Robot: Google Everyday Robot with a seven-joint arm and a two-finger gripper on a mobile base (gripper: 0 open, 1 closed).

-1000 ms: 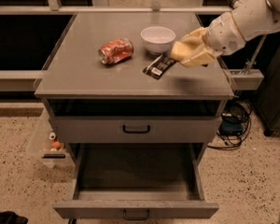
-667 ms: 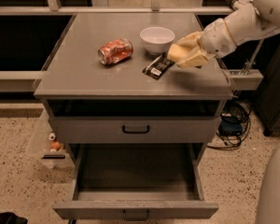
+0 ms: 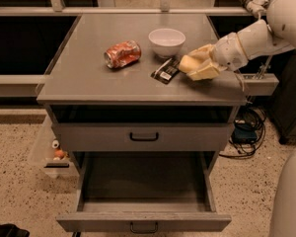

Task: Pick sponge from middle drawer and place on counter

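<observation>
One gripper (image 3: pixel 197 65): low over the right part of the tabletop (image 3: pixel 84 80), fingers opening around the sponge (image 3: pixel 204 74).
Why opening: the sponge is being released, so I judge this the placing step.
Middle drawer (image 3: pixel 143 222): pulled out, no sponge inside.
Neighbours: black wrapper (image 3: pixel 165 71) just beside the sponge; white bowl (image 3: pixel 166 41) and crushed can (image 3: pixel 122 54) further left.
Room: bare surface in front of the sponge; right edge near.

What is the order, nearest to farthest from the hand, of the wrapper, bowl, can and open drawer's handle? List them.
The hand is over the right side of the counter.
1. Black wrapper, right beside it.
2. White bowl, toward the counter's back.
3. Red can, farther across the counter.
4. Open drawer's handle, at the bottom front.
</observation>
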